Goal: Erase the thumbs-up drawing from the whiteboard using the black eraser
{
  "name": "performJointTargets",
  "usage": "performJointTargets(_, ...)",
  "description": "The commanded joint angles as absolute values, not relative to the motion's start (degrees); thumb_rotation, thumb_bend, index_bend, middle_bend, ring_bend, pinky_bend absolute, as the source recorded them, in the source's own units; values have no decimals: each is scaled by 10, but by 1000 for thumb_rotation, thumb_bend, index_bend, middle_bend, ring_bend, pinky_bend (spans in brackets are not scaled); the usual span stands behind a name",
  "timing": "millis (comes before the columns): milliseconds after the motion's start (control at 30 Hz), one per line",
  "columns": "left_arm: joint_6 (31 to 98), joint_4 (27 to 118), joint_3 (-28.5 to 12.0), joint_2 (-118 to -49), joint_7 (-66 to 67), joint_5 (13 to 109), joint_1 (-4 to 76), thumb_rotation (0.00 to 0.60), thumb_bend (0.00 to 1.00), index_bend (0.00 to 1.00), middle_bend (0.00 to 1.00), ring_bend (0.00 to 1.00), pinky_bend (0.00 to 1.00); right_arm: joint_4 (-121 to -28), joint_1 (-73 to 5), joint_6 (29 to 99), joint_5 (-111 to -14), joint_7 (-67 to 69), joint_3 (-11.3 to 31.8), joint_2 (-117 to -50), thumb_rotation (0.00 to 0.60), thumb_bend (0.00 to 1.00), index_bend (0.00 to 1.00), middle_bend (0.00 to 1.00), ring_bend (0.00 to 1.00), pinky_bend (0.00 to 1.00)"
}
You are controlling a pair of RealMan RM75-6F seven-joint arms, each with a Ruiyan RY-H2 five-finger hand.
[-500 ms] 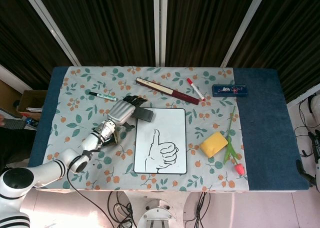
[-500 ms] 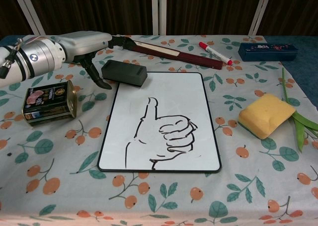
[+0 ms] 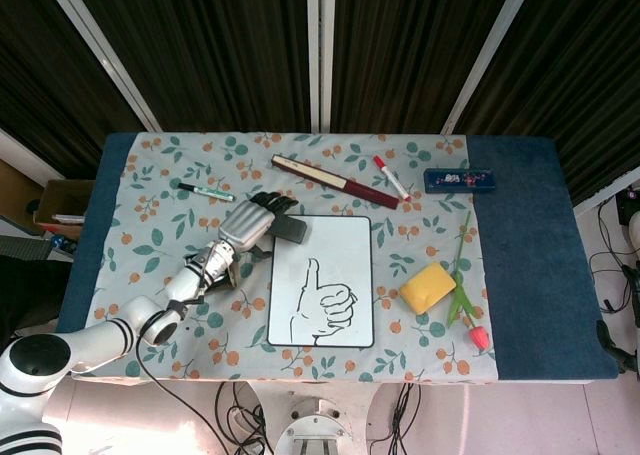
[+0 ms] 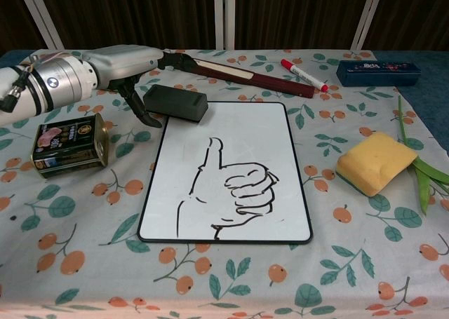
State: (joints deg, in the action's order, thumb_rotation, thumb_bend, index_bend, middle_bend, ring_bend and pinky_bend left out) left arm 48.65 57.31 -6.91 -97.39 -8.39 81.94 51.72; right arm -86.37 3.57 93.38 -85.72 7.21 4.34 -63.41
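Your left hand (image 4: 130, 70) hovers just left of the black eraser (image 4: 175, 102), fingers spread wide, holding nothing; eraser sits at the whiteboard (image 4: 242, 137) top-left corner. Thumbs-up drawing (image 4: 235, 193) intact.

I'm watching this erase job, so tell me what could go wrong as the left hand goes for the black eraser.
The left hand hovers beside the black eraser, which overlaps the whiteboard corner; a clumsy grasp might shove the board. The can sits under the forearm and could get knocked. A shallow grip may drop the eraser.
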Motion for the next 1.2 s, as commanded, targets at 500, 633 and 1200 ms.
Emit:
performJointTargets(500, 463, 522, -70, -1006, -107, 818, 535, 600, 255, 215, 154, 104, 177, -854, 31, 923, -841, 83, 54, -648, 600, 326, 0, 0, 0, 0)
performJointTargets(633, 467, 506, -73, -1016, -102, 816, 536, 600, 273, 217, 181, 122, 202, -850, 30, 916, -836, 88, 56, -647, 600, 325, 0, 0, 0, 0)
performJointTargets(1200, 478, 484, -71, -1030, -101, 819, 537, 600, 340, 330, 324, 219, 212, -839, 26, 901, -832, 97, 55, -644, 600, 338, 0, 0, 0, 0)
